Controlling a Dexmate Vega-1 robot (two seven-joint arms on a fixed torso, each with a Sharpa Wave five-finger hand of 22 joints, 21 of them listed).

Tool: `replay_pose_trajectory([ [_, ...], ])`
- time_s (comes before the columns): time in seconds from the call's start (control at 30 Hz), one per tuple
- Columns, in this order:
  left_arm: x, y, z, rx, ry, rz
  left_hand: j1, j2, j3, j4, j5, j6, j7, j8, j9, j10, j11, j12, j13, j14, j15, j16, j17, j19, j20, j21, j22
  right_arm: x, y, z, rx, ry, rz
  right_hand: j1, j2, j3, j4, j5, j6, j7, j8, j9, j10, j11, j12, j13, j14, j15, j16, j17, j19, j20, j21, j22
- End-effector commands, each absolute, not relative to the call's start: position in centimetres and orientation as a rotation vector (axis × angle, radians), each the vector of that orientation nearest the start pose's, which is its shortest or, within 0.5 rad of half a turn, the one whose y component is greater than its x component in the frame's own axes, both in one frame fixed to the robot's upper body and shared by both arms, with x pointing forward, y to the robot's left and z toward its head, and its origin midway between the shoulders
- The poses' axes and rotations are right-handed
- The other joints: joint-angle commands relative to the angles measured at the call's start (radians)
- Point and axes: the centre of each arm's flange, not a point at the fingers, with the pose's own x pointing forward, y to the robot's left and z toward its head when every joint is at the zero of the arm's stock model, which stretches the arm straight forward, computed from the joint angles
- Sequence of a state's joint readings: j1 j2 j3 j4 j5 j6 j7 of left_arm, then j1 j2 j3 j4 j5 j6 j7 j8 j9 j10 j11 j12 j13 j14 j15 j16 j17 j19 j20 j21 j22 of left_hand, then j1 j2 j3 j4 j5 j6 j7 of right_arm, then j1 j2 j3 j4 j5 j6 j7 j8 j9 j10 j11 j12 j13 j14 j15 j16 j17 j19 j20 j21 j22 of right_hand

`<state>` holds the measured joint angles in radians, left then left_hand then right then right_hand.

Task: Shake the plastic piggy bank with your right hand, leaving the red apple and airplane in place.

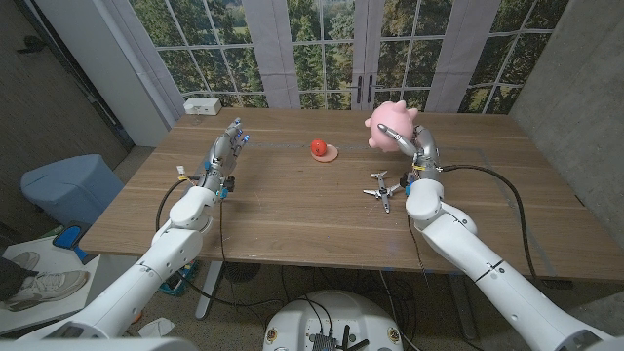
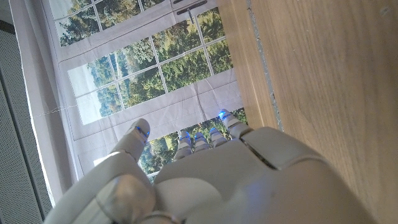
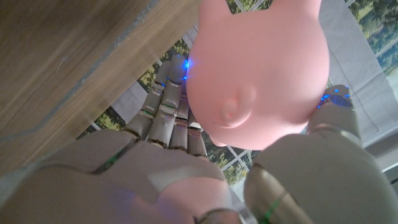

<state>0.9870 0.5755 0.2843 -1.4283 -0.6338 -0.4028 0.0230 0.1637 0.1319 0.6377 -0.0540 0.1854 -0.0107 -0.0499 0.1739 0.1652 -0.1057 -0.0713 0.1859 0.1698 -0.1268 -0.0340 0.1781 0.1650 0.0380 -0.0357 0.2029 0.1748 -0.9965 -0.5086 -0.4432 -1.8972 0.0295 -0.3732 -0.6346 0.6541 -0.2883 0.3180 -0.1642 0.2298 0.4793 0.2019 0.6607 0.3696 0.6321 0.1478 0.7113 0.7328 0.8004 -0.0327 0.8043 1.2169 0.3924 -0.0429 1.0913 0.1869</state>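
A: Why is the piggy bank (image 1: 393,125) up off the surface?
B: The right hand (image 1: 417,146) grips it above the far right part, ready for shaking.
A: And the left hand (image 1: 223,154)?
B: Empty, fingers apart, near the left edge. The red apple (image 1: 320,148) and airplane (image 1: 381,188) sit untouched.

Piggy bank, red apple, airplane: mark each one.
piggy bank (image 1: 390,121), head view, its pink body.
red apple (image 1: 319,147), head view, its middle.
airplane (image 1: 381,188), head view, its fuselage.
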Motion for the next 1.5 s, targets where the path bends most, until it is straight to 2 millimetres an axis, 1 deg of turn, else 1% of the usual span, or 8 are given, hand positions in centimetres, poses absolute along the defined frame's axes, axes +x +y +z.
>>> replay_pose_trajectory([
  [0.03, 61.1, 32.7, -3.4, -0.033, -0.705, -0.136, 0.013, 0.050, 0.002, -0.004, 0.001, 0.001, 0.002, 0.004, 0.005, -0.002, 0.007, 0.004, 0.005, 0.003, -0.027, 0.001, 0.005, 0.012, -0.033, 0.000, 0.005, 57.8, -21.0, -0.4, -0.589, -0.375, -0.170, 0.410, 0.404, 0.078, 0.014, 0.006, 0.434, -0.283, 0.003, 0.046, 0.336, -0.335, 0.007, 0.164, 0.051, -0.189, -0.003, 0.003, -0.008, -0.043, 0.008, 0.002],
  [0.53, 61.2, 32.7, -3.3, -0.034, -0.708, -0.134, 0.013, 0.050, 0.002, -0.003, 0.001, 0.001, 0.002, 0.004, 0.005, -0.002, 0.007, 0.004, 0.005, 0.003, -0.027, 0.001, 0.005, 0.012, -0.033, 0.000, 0.005, 57.7, -21.3, -0.5, -0.561, -0.416, -0.215, 0.412, 0.405, 0.078, 0.013, 0.005, 0.434, -0.284, 0.002, 0.049, 0.337, -0.335, 0.006, 0.169, 0.052, -0.189, -0.004, 0.004, -0.010, -0.044, 0.019, 0.001],
  [0.77, 61.2, 32.6, -3.3, -0.033, -0.710, -0.132, 0.013, 0.050, 0.002, -0.004, 0.001, 0.001, 0.002, 0.004, 0.005, -0.002, 0.007, 0.004, 0.005, 0.003, -0.027, 0.001, 0.005, 0.012, -0.033, 0.000, 0.005, 57.3, -21.6, -1.0, -0.495, -0.496, -0.303, 0.413, 0.405, 0.079, 0.013, 0.005, 0.434, -0.284, 0.001, 0.049, 0.341, -0.333, 0.002, 0.163, 0.053, -0.190, -0.005, 0.004, -0.013, -0.044, 0.025, 0.001],
  [0.93, 61.1, 32.5, -3.2, -0.029, -0.709, -0.134, 0.013, 0.051, 0.002, -0.003, 0.001, 0.001, 0.002, 0.004, 0.005, -0.001, 0.009, 0.004, 0.005, 0.003, -0.027, 0.001, 0.005, 0.012, -0.032, 0.000, 0.005, 56.6, -21.7, -1.9, -0.375, -0.589, -0.464, 0.414, 0.405, 0.079, 0.012, 0.005, 0.433, -0.284, 0.001, 0.052, 0.339, -0.334, 0.003, 0.168, 0.057, -0.190, -0.004, 0.004, -0.013, -0.043, 0.028, 0.000],
  [1.2, 61.1, 32.4, -3.2, -0.031, -0.709, -0.131, 0.013, 0.051, 0.002, -0.003, 0.001, 0.000, 0.003, 0.004, 0.005, -0.002, 0.008, 0.004, 0.005, 0.002, -0.027, 0.001, 0.005, 0.012, -0.032, 0.000, 0.005, 55.9, -21.9, -3.0, -0.194, -0.675, -0.636, 0.412, 0.403, 0.077, 0.013, 0.005, 0.436, -0.281, 0.000, 0.051, 0.344, -0.334, 0.003, 0.167, 0.060, -0.188, -0.001, 0.005, -0.012, -0.040, 0.035, 0.000],
  [1.3, 61.1, 32.4, -3.2, -0.031, -0.710, -0.132, 0.013, 0.051, 0.002, -0.003, 0.001, 0.001, 0.002, 0.004, 0.005, -0.002, 0.007, 0.004, 0.005, 0.002, -0.027, 0.001, 0.005, 0.012, -0.032, 0.000, 0.005, 55.8, -21.9, -3.2, -0.146, -0.691, -0.672, 0.413, 0.403, 0.077, 0.013, 0.005, 0.434, -0.282, 0.000, 0.053, 0.344, -0.337, 0.001, 0.166, 0.062, -0.188, 0.000, 0.005, -0.014, -0.038, 0.037, 0.000],
  [1.5, 61.1, 32.4, -3.2, -0.031, -0.712, -0.132, 0.013, 0.051, 0.002, -0.003, 0.001, 0.000, 0.003, 0.004, 0.005, -0.002, 0.007, 0.004, 0.005, 0.003, -0.027, 0.001, 0.005, 0.012, -0.032, 0.000, 0.005, 55.7, -22.0, -3.3, -0.140, -0.696, -0.675, 0.413, 0.402, 0.076, 0.012, 0.005, 0.435, -0.278, -0.002, 0.052, 0.347, -0.335, 0.001, 0.165, 0.065, -0.188, 0.004, 0.006, -0.013, -0.036, 0.041, -0.001],
])
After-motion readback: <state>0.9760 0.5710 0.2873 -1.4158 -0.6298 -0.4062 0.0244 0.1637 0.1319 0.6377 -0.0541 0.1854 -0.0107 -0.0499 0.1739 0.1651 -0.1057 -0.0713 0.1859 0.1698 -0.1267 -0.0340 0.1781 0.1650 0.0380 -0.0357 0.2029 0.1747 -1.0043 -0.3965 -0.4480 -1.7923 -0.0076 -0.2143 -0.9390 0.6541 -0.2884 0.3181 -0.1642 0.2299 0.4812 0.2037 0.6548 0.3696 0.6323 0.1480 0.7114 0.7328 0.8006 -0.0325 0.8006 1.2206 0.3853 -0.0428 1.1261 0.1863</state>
